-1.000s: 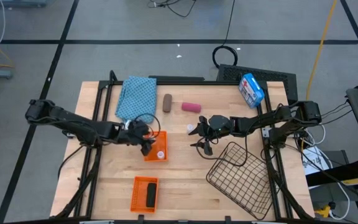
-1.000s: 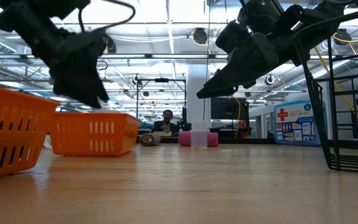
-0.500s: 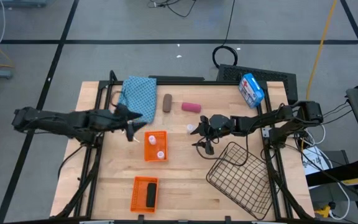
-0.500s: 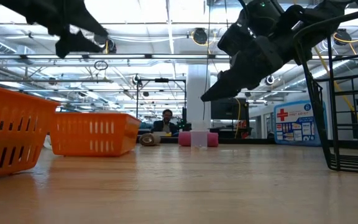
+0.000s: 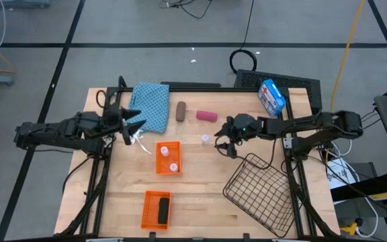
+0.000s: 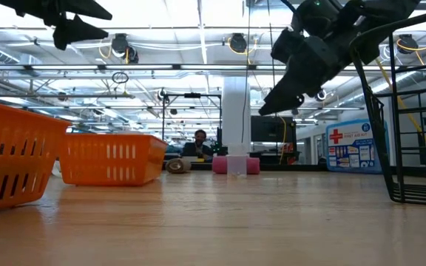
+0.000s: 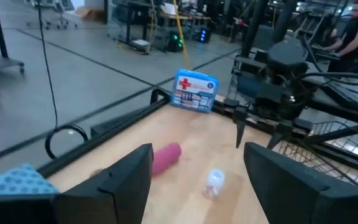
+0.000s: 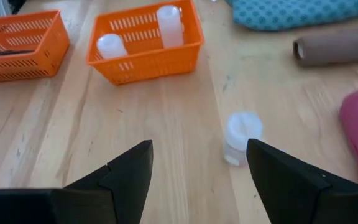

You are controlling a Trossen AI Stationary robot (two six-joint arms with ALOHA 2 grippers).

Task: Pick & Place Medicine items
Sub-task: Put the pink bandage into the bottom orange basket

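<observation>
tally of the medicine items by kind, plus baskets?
White vials: 3 (two in an orange basket, one loose)
Cylinders: 3 (brown, pink, black)
Orange baskets: 2
Wire basket: 1
Total: 9

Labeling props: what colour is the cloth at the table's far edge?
Teal-blue cloth with a fine dotted pattern; clearest in the high view.

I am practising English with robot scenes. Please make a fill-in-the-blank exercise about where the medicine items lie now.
1. The orange basket nearer the middle of the table holds ____ white vials.
2. The black cylinder lies in the other orange basket, at the table's ____ edge.
3. The pink cylinder lies on the table between the brown cylinder and the ____ box with a red cross.
4. The right tool hovers, open, beside the loose ____ vial.

Missing words: two; front; blue-and-white; white
</observation>
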